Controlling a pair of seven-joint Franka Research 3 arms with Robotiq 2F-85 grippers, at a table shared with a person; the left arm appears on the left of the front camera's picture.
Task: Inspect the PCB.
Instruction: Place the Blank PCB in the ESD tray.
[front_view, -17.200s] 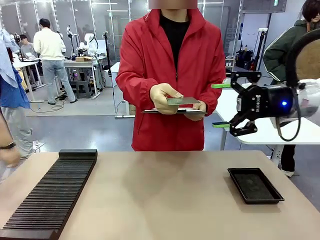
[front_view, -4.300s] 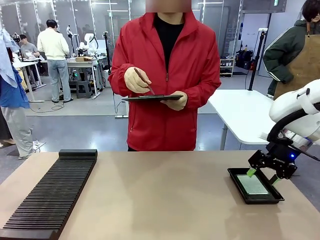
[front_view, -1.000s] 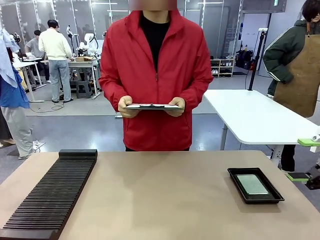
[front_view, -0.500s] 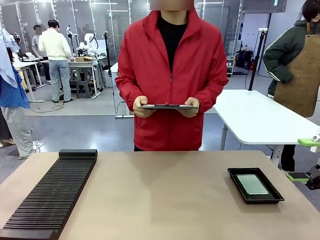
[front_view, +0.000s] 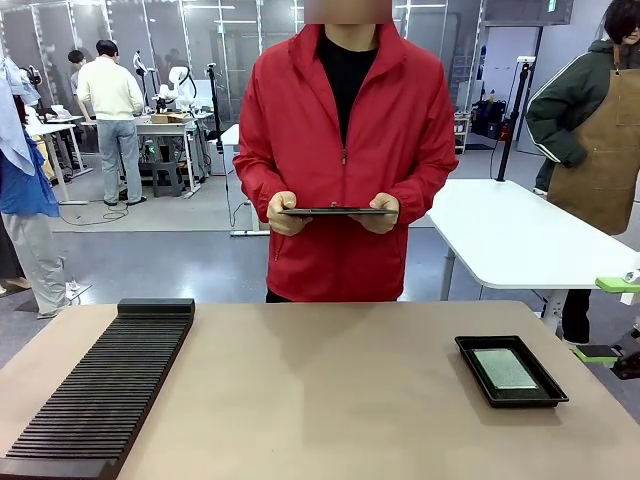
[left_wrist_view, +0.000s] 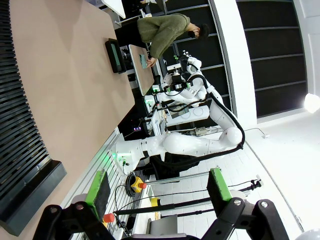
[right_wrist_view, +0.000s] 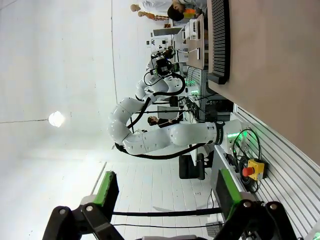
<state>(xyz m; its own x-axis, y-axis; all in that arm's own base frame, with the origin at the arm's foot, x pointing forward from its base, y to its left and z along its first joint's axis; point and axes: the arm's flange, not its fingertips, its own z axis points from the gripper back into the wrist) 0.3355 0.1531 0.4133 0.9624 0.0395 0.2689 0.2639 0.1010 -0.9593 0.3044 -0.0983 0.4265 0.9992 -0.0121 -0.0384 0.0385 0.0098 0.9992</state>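
Observation:
The PCB (front_view: 505, 368), a dull green board, lies flat in a black tray (front_view: 528, 398) on the table's right side. My right gripper (front_view: 610, 318) hangs open at the picture's right edge, off the table and to the right of the tray, with nothing between its green pads. The right wrist view shows the same right gripper (right_wrist_view: 165, 191) open and empty. In the left wrist view my left gripper (left_wrist_view: 157, 186) is open and empty too, with the tray and PCB (left_wrist_view: 116, 55) far off across the table.
Across the table a person in a red jacket holds a dark tablet (front_view: 335, 211) in both hands. A long black slotted rack (front_view: 100, 390) lies along the table's left side. A white table (front_view: 510, 235) stands behind on the right.
The person has stepped slightly to the right with the tablet. A few seconds back my right gripper was at the tray; it now stands clear. The PCB has moved from the person's hand to the tray.

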